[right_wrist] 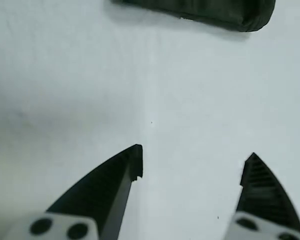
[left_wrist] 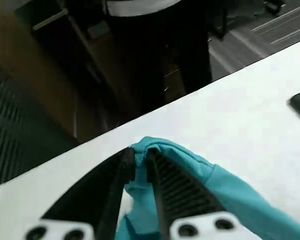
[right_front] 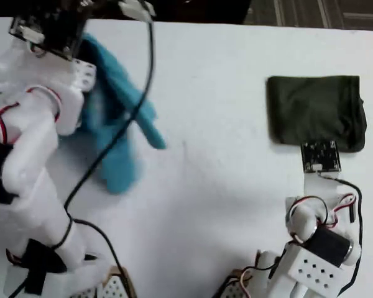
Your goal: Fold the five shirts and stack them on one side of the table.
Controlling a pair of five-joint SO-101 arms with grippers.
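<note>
A teal shirt [right_front: 115, 121] hangs bunched at the table's far left, lifted off the surface. My left gripper [left_wrist: 140, 162] is shut on a fold of the teal shirt [left_wrist: 200, 175], and the cloth trails down from its fingers. A dark green shirt [right_front: 315, 110] lies folded in a neat rectangle at the far right of the table. My right gripper [right_wrist: 192, 167] stands open just short of the dark green shirt [right_wrist: 210, 12], over bare table with nothing between its fingers.
The white table [right_front: 217, 186] has free room across its middle and front. A black cable [right_front: 121, 124] hangs from the left arm across the teal shirt. Beyond the far table edge lie a dark floor and furniture [left_wrist: 90, 65].
</note>
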